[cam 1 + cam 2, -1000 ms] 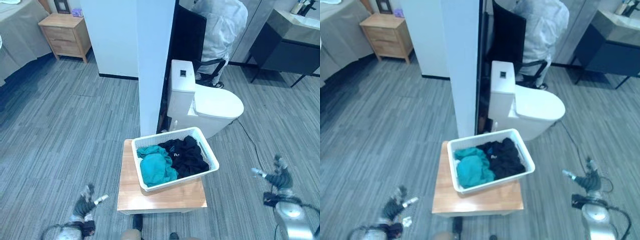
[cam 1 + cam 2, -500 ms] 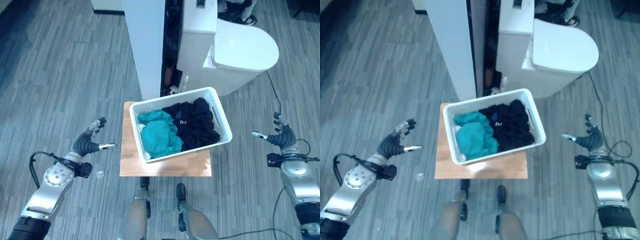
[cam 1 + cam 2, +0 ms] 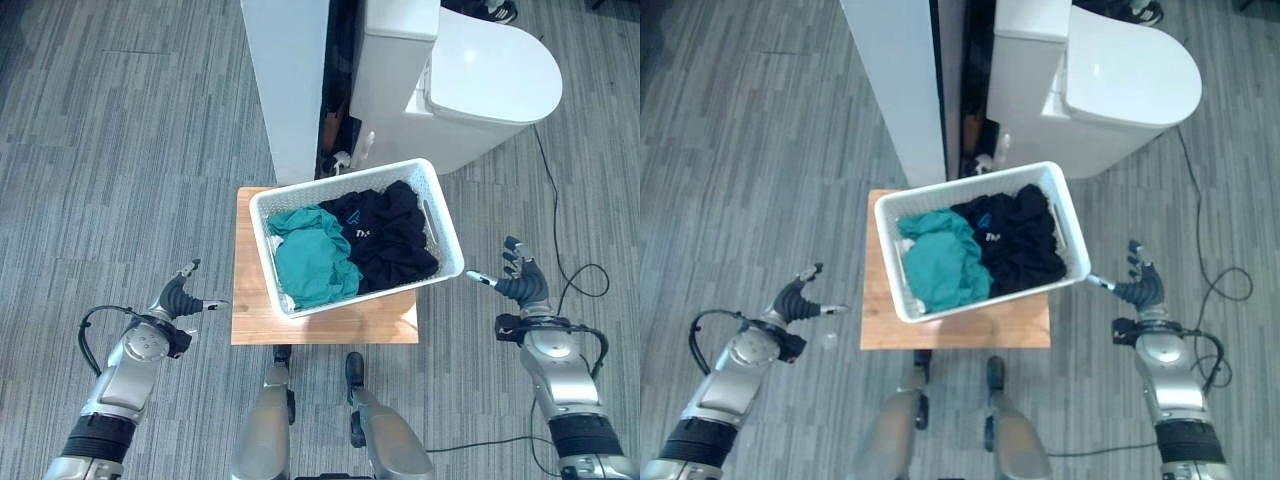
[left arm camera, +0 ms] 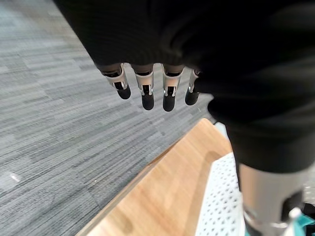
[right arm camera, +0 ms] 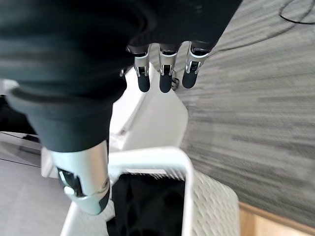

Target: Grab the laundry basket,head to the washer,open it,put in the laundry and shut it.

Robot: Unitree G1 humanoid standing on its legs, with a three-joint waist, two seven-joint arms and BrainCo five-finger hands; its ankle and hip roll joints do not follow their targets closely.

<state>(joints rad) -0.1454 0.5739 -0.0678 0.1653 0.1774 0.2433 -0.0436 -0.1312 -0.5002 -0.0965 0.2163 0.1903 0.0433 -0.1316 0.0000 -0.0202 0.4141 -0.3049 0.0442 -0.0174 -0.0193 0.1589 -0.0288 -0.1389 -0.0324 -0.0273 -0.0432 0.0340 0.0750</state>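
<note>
White basket (image 3: pixel 444 245) — two garments, teal (image 3: pixel 310 262) and black (image 3: pixel 385 238).

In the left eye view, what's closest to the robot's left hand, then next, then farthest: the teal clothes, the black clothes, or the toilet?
From the left hand:
1. Teal clothes, in the basket's near side.
2. Black clothes, in the basket's far side.
3. Toilet, on the floor beyond the basket.

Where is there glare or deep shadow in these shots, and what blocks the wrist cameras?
Left eye view: soft glare on the toilet lid; the black clothes in the laundry basket read as one dark mass. Left wrist view: the left hand and its dark cover block much of the scene. Right wrist view: the right hand does likewise.
</note>
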